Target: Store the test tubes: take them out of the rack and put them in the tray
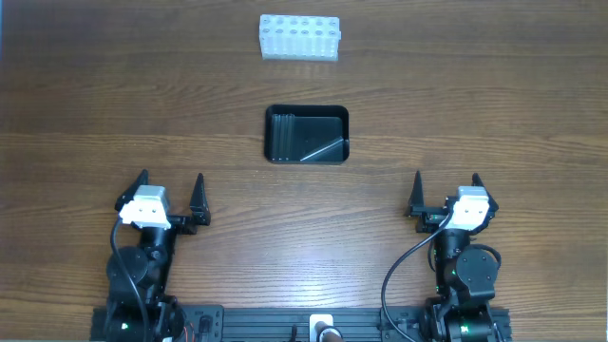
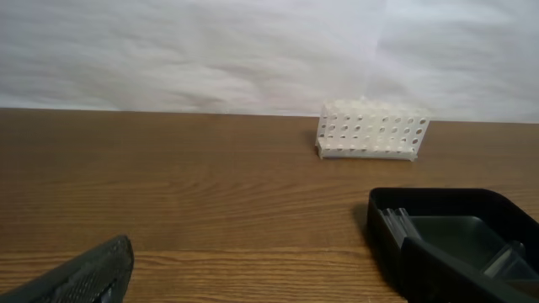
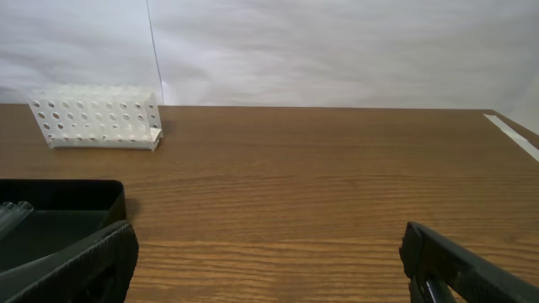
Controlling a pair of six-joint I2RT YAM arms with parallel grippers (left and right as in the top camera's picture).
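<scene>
The white rack (image 1: 299, 38) is standing near the far edge of the wooden table (image 1: 95, 114). Whether tubes are sitting in its holes I cannot tell from here. The black tray (image 1: 267, 133) is lying nearer the arms, well apart from the rack, and clear test tubes (image 1: 321, 147) are lying on its floor.

The left gripper (image 1: 171, 180) is hanging over bare wood to the tray's left, its fingers spread wide and gripping nothing. The right gripper (image 1: 446, 180) is doing the same to the tray's right, equally wide and empty.

Open wood is lying between each gripper and the tray. In the right wrist view a pale strip (image 3: 514, 135) is running along the table's right edge.
</scene>
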